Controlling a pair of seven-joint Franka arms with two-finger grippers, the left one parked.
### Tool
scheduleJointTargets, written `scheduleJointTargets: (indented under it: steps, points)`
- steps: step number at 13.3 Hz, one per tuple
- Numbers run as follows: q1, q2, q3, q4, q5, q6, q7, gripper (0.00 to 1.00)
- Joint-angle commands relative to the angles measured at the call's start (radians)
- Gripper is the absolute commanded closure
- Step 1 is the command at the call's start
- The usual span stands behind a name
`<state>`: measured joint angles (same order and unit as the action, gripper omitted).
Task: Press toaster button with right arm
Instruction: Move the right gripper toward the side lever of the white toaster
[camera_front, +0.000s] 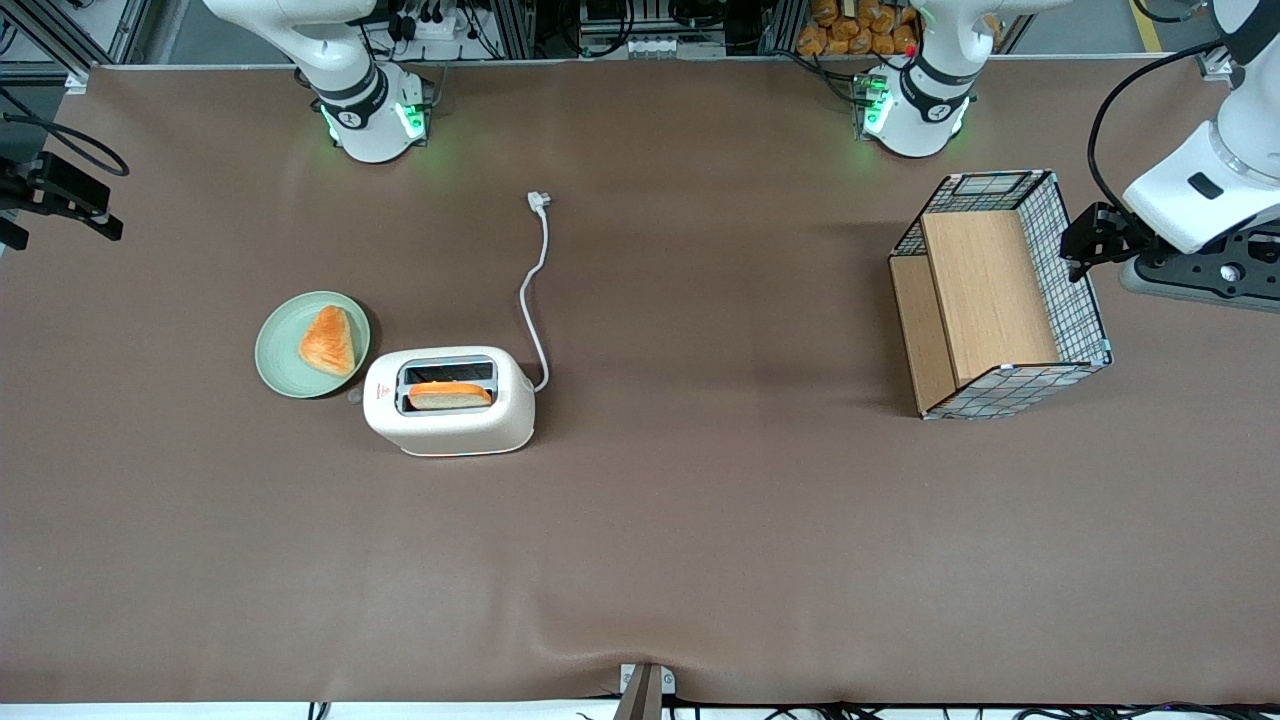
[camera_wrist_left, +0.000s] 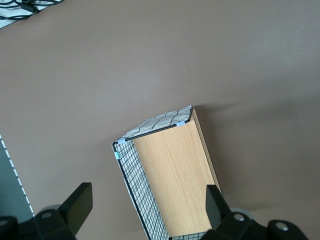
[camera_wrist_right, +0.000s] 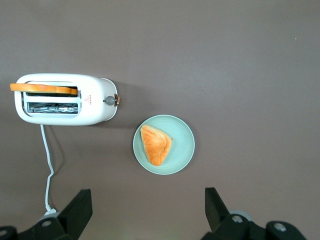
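The cream-white toaster (camera_front: 450, 415) stands on the brown table, with one toast slice (camera_front: 450, 396) in the slot nearer the front camera. It also shows in the right wrist view (camera_wrist_right: 92, 107). The toaster button (camera_wrist_right: 108, 100), a tiny grey knob, sticks out of the narrow end by the red logo, facing the plate; in the front view it is a faint nub (camera_front: 353, 396). My right gripper (camera_wrist_right: 148, 202) is open and empty, high above the table near the plate, well apart from the toaster. In the front view it shows as a black shape (camera_front: 70, 200) at the working arm's end.
A green plate (camera_front: 278, 375) with a triangular pastry (camera_front: 328, 340) lies right beside the toaster's button end. The white cord (camera_front: 535, 300) runs from the toaster to its plug (camera_front: 540, 202) farther from the front camera. A wire-and-wood basket (camera_front: 1085, 300) stands toward the parked arm's end.
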<state>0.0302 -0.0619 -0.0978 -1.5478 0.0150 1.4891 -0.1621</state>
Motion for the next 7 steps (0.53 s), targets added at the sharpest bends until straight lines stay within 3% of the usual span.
scheduleJointTargets:
  steps: [1,7]
  points:
    - [-0.03,-0.027,0.024,-0.023,0.019,-0.016,-0.004,0.0]
    - [-0.009,0.007,0.03,-0.029,0.057,0.025,0.026,0.0]
